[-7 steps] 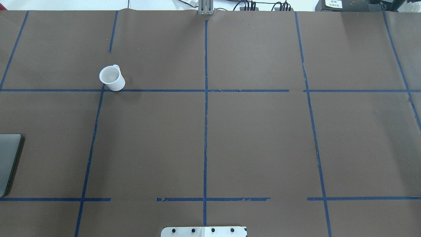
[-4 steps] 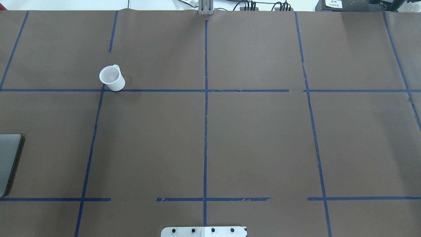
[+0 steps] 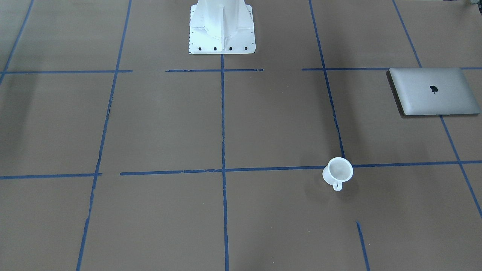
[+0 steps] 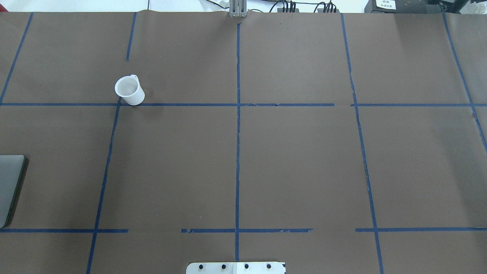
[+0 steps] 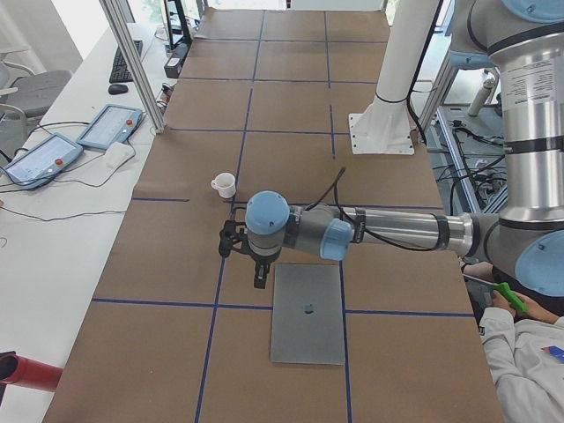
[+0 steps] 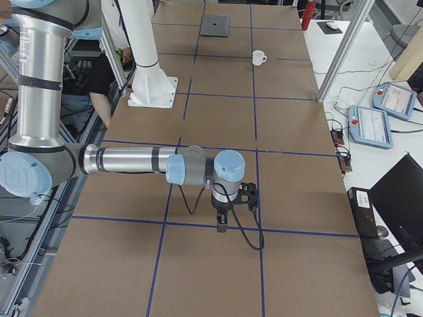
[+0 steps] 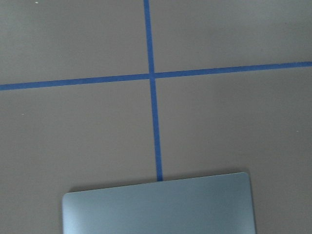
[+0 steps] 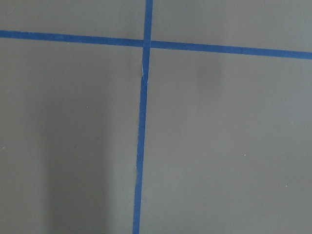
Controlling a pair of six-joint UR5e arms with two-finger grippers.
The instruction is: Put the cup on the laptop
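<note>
The small white cup (image 4: 129, 90) stands upright on the brown table, handle away from the robot; it also shows in the front view (image 3: 339, 171) and both side views (image 5: 226, 185) (image 6: 258, 57). The closed silver-grey laptop (image 3: 433, 91) lies flat at the robot's left, cut off at the overhead view's edge (image 4: 9, 186). My left gripper (image 5: 258, 278) hangs above the table at the laptop's (image 5: 307, 310) far corner, between laptop and cup; I cannot tell whether it is open. The left wrist view shows the laptop's edge (image 7: 161, 204). My right gripper (image 6: 221, 224) hangs far from both; state unclear.
The white robot base (image 3: 222, 26) stands at the table's near-middle edge. Blue tape lines grid the brown cover. Teach pendants (image 5: 110, 125) (image 6: 373, 122) and an aluminium post (image 5: 132, 62) sit along the far side. A person sits behind the robot (image 5: 520, 352).
</note>
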